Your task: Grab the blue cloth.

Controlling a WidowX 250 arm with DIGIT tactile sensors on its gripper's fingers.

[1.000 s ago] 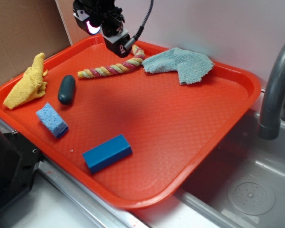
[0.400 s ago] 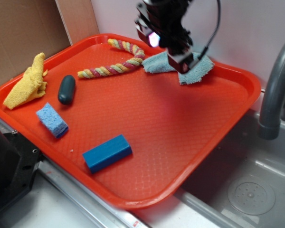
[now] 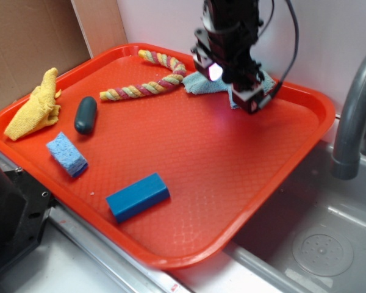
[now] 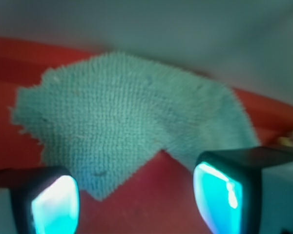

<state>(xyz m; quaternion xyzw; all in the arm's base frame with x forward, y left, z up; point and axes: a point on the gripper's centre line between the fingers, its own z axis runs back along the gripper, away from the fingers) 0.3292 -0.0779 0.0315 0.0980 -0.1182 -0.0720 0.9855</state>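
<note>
The blue cloth [image 3: 199, 83] is a pale grey-blue fuzzy rag lying flat at the back right of the red tray [image 3: 232, 183]. My arm hides most of it in the exterior view. My gripper [image 3: 249, 101] hangs just above the cloth's front edge. In the wrist view the cloth [image 4: 132, 107] fills the middle, just ahead of my gripper [image 4: 136, 204]. The two fingers [image 4: 56, 204] stand wide apart with bare red tray and a corner of the cloth between them. The gripper is open and holds nothing.
On the tray lie a braided rope toy [image 3: 146, 88], a yellow cloth [image 3: 33, 110], a dark oval object [image 3: 85, 115], a light-blue sponge [image 3: 67, 154] and a bright-blue block [image 3: 137, 196]. A grey faucet [image 3: 354, 122] and sink [image 3: 317, 244] are at the right.
My gripper has moved right, from above the rope toy at the back left to over the blue cloth, and a little lower. Nothing on the tray has moved.
</note>
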